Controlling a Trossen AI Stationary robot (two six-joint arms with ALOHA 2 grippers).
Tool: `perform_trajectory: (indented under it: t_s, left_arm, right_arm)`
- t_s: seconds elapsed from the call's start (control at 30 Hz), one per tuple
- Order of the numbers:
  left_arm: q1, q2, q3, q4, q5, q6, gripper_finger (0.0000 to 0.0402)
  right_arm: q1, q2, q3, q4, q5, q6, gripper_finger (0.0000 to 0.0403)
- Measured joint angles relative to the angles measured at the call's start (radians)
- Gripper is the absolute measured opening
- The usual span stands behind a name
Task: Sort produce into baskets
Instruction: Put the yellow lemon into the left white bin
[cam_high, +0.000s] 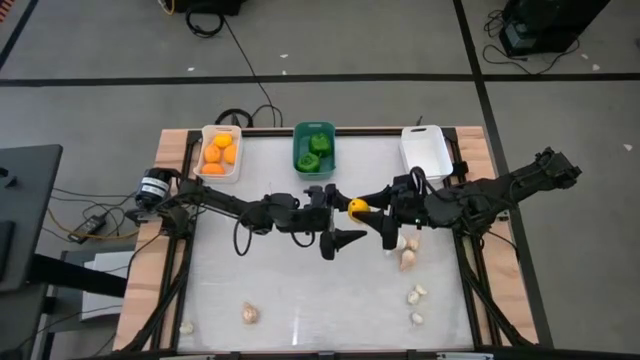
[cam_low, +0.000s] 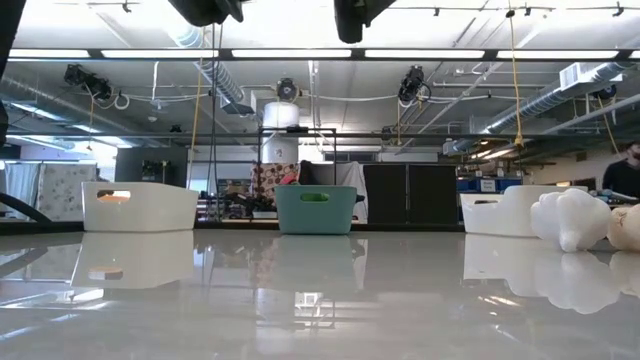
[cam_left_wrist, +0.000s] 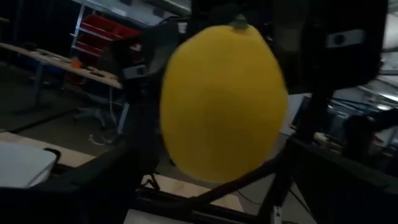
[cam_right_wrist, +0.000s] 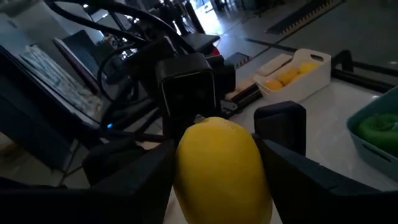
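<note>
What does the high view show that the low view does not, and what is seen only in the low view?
Only the high view shows the right gripper shut on a yellow lemon above the table's middle, the open left gripper facing it, the oranges in the left white basket and the green peppers in the teal basket. Only the low view shows the room behind the table, with ceiling pipes and lamps. Both show the three baskets in a row, including the right white basket, and pale garlic bulbs on the table's right side.
</note>
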Motion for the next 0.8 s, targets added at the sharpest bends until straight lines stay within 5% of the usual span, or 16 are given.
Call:
perform_trajectory:
  t_s: [0.17, 0.53, 0.8]
  left_arm:
    - [0.002, 0.000, 0.000, 0.000, -0.009, -0.017, 0.0376]
    - [0.002, 0.000, 0.000, 0.001, -0.009, 0.010, 0.0265]
    - [0.015, 0.000, -0.001, 0.015, -0.009, 0.010, 0.0237]
  right_arm:
    - [-0.007, 0.000, 0.000, 0.000, 0.000, 0.013, 0.0242]
    - [-0.020, 0.000, 0.000, -0.001, 0.000, 0.018, 0.0242]
    - [-0.021, 0.000, 0.000, -0.001, 0.004, 0.019, 0.0242]
